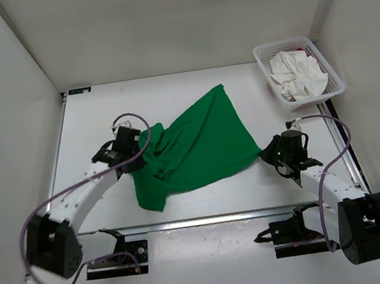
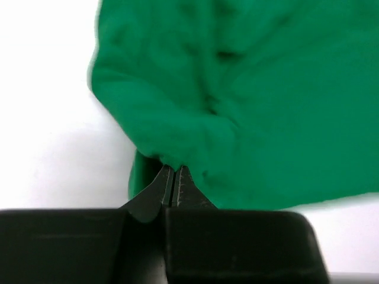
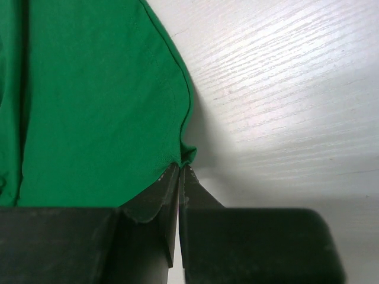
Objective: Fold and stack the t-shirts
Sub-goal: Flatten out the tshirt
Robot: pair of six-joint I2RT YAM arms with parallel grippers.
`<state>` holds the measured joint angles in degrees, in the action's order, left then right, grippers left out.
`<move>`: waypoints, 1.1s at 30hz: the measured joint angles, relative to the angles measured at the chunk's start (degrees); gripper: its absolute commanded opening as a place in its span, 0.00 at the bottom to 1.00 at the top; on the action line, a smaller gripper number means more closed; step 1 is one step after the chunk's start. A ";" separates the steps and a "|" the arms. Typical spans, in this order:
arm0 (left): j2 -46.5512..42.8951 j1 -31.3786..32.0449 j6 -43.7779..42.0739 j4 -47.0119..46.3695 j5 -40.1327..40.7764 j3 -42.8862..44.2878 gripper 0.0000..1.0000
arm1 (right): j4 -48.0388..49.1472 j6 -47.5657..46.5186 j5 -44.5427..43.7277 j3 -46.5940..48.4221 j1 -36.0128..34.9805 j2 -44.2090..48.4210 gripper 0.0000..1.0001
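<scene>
While green t-shirt (image 1: 200, 140) lay rumpled at middle of table (image 1: 90, 127), left gripper (image 2: 174, 174) was clamped tight on its bunched left edge, right gripper (image 3: 179, 171) pinched onto hem corner. Step judged: spreading before first fold. Next move needed: pull apart evenly, flatten, no slipping.

Top external: set high behind both arm bases, looks down and forward over the whole table (image 1: 88, 117). Left wrist, right wrist: very close, low, facing past own fingertips (image 2: 155, 190). Shared by all three: green t-shirt (image 1: 197, 141), wrists at opposite edges.
</scene>
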<state>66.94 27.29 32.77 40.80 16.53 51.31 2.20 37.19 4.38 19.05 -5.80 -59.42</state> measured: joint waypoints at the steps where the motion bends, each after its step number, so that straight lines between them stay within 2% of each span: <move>1: 2.73 -1.62 -0.46 -1.79 -0.76 -0.76 0.05 | 0.42 -0.17 0.20 -0.02 -0.02 -0.37 0.00; 5: 20.85 -7.85 -1.57 -5.66 -0.13 5.27 0.06 | 1.29 -0.33 0.35 -0.04 -0.63 -2.05 0.00; 9: 34.80 -5.79 -2.73 -7.37 0.68 19.32 0.26 | 1.51 -0.42 0.17 -0.04 -1.09 -3.61 0.00; 10: 37.57 -5.07 -2.91 -7.69 0.39 22.88 0.27 | 1.49 -0.50 0.20 -0.04 -1.09 -3.87 0.00; 13: 40.04 -4.17 -3.37 -10.78 -1.62 24.70 0.47 | 1.60 -0.79 0.15 -0.04 -1.27 -3.98 0.00; 14: 38.84 -4.39 -3.45 -12.41 -2.38 22.32 0.52 | 1.68 -0.85 0.15 -0.02 -1.31 -3.98 0.00; 16: 33.29 -5.95 -3.37 -14.51 -3.41 14.67 0.54 | 1.75 -0.98 0.17 -0.02 -1.38 -3.91 0.00; 18: 24.22 -9.25 -2.56 -15.21 -5.03 5.35 0.49 | 1.79 -1.01 0.17 -0.02 -1.66 -3.87 0.00; 21: 9.92 -15.30 -1.18 -16.81 -6.67 -5.46 0.48 | 1.99 -1.05 0.24 -0.02 -2.54 -3.82 0.00; 24: 1.25 -20.50 0.22 -20.26 -9.20 -12.85 0.41 | 2.12 -1.18 0.31 -0.04 -3.34 -3.34 0.00; 28: 0.76 -25.88 1.62 -22.80 -13.51 -19.74 0.43 | 2.08 -1.20 0.33 -0.04 -3.56 -1.09 0.00; 30: 0.92 -26.88 2.21 -22.71 -14.47 -22.16 0.40 | 2.08 -1.20 0.35 -0.02 -3.56 0.09 0.00; 33: 1.03 -26.95 2.54 -22.73 -15.56 -23.19 0.47 | 2.12 -1.18 0.37 -0.02 -3.82 0.79 0.00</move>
<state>67.96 0.34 35.31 18.06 0.97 28.12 4.32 36.01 4.75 19.03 -9.63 -58.63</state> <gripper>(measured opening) 0.426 0.009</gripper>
